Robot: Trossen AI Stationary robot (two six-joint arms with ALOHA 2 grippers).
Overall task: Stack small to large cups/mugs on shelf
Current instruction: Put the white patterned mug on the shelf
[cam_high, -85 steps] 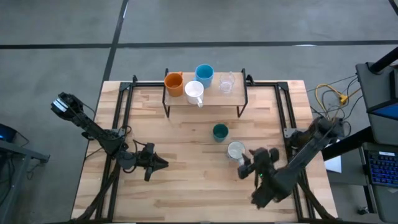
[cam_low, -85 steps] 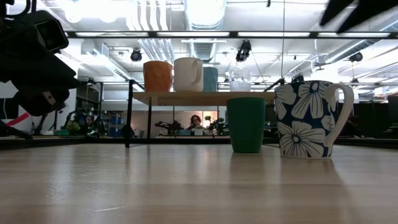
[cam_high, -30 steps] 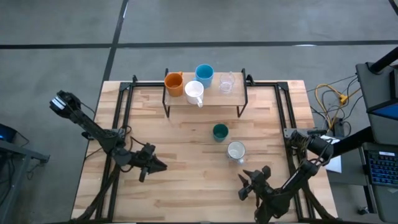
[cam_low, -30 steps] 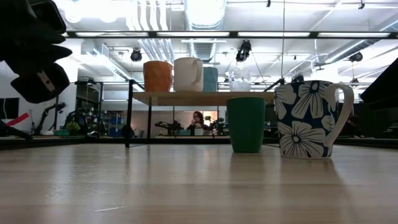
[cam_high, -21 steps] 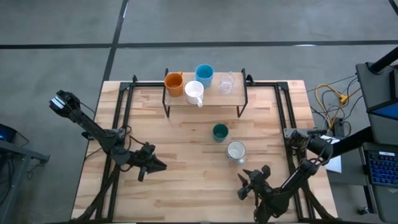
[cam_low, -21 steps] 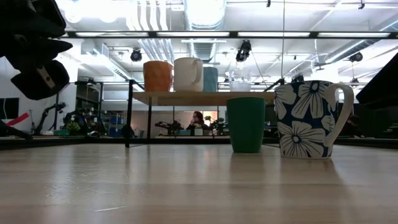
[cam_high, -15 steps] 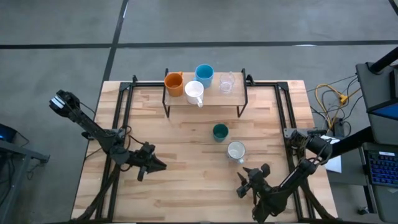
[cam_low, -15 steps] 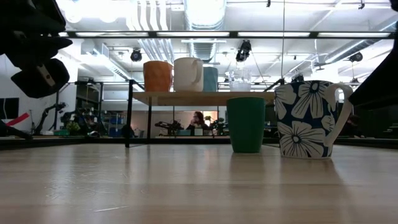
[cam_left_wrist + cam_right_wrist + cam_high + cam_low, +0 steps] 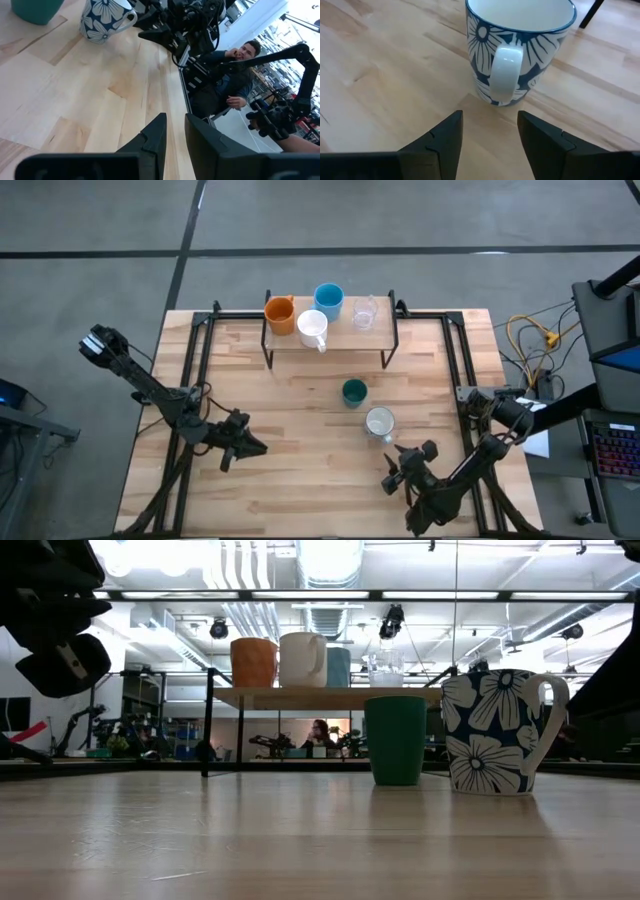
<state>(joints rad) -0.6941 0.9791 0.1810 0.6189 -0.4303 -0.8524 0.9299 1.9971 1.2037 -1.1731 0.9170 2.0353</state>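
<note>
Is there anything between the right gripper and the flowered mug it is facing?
Nothing visible. In the right wrist view the right gripper has its jaws open, and only bare table lies between them and the flowered mug, whose handle faces the gripper. The dark green cup stands on the mug's far side, towards the shelf.

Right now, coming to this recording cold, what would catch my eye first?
Probably the blue-and-white flowered ceramic mug on the wooden tabletop, its handle facing the open right gripper just short of it. Next, the dark green cup beside it, and behind them the low plank-topped shelf carrying an orange mug, white mug, light blue cup and clear glass.
</note>
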